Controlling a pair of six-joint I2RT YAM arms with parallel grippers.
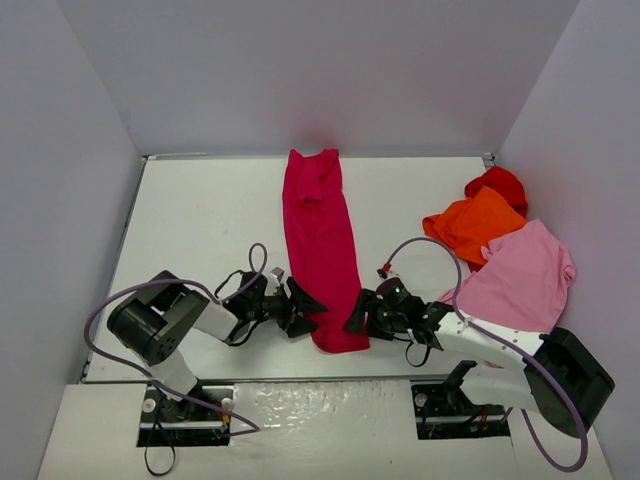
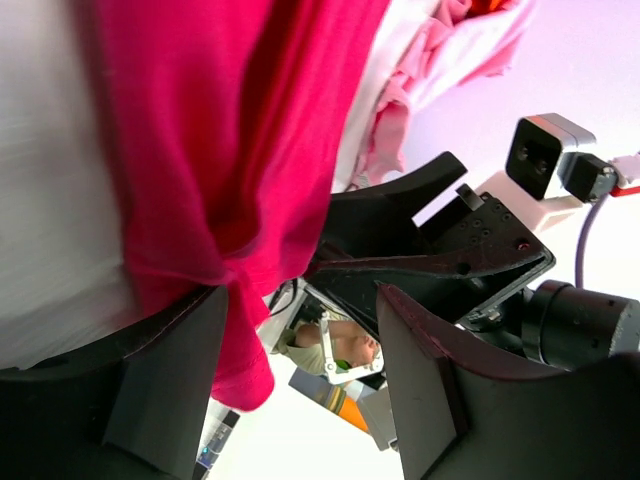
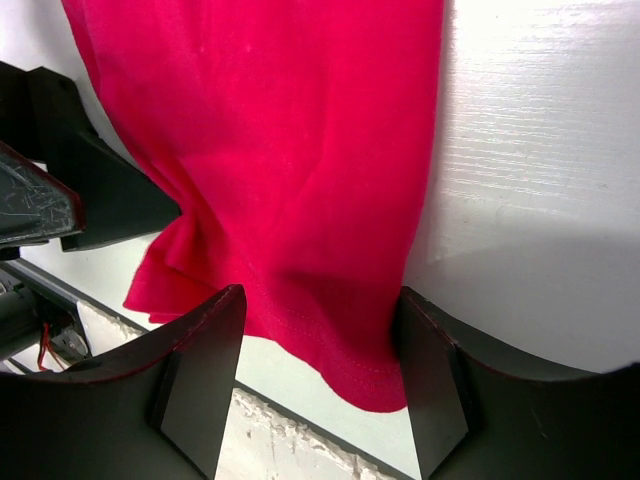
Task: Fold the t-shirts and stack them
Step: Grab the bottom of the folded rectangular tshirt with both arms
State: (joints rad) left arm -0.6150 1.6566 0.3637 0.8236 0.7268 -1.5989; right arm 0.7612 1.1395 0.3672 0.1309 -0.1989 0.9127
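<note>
The crimson-magenta t-shirt (image 1: pixel 322 245) lies folded into a long narrow strip running from the back wall to the near edge. My left gripper (image 1: pixel 303 306) is open at the left side of the strip's near end; in the left wrist view (image 2: pixel 300 300) the cloth (image 2: pixel 220 150) bunches against the left finger and a hem corner hangs into the gap. My right gripper (image 1: pixel 358 313) is open at the strip's right side. In the right wrist view (image 3: pixel 320 300) its fingers straddle the near hem (image 3: pixel 300 200), which lies flat on the table.
The light pink shirt (image 1: pixel 522 275), the orange shirt (image 1: pixel 473 222) and the red shirt (image 1: pixel 499 185) lie crumpled in a pile at the right. The table's near edge (image 1: pixel 300 377) is just in front of the hem. Grey walls enclose the table.
</note>
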